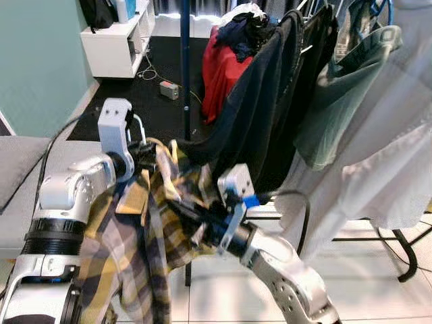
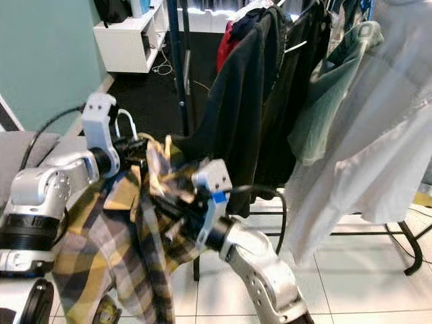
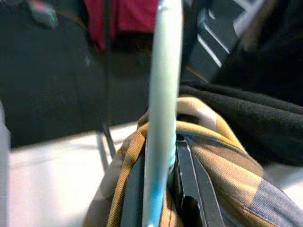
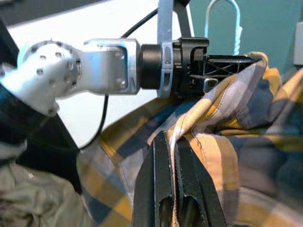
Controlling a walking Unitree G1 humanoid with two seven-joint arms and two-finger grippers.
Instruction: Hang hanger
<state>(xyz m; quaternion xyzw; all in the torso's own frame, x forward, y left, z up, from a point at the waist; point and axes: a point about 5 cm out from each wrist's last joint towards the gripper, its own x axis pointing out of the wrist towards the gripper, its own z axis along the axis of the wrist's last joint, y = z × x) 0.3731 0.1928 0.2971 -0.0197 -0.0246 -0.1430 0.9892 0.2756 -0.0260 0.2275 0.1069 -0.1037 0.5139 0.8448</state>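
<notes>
Two end effectors at work on one plaid shirt [image 1: 128,250]. Left end effector [image 1: 150,154] clamped on the pale hanger [image 3: 161,118] at the shirt's collar. Right end effector [image 4: 173,156] pinched shut on a shirt fold. Dark garments [image 1: 270,101] hang on the rack just beside.

The left claw [image 1: 150,152] holds a pale hanger [image 1: 137,128] with a yellow plaid shirt [image 1: 138,236] draped on it. The right claw [image 1: 183,209] grips the shirt's cloth, beside a black garment [image 1: 263,115].
</notes>
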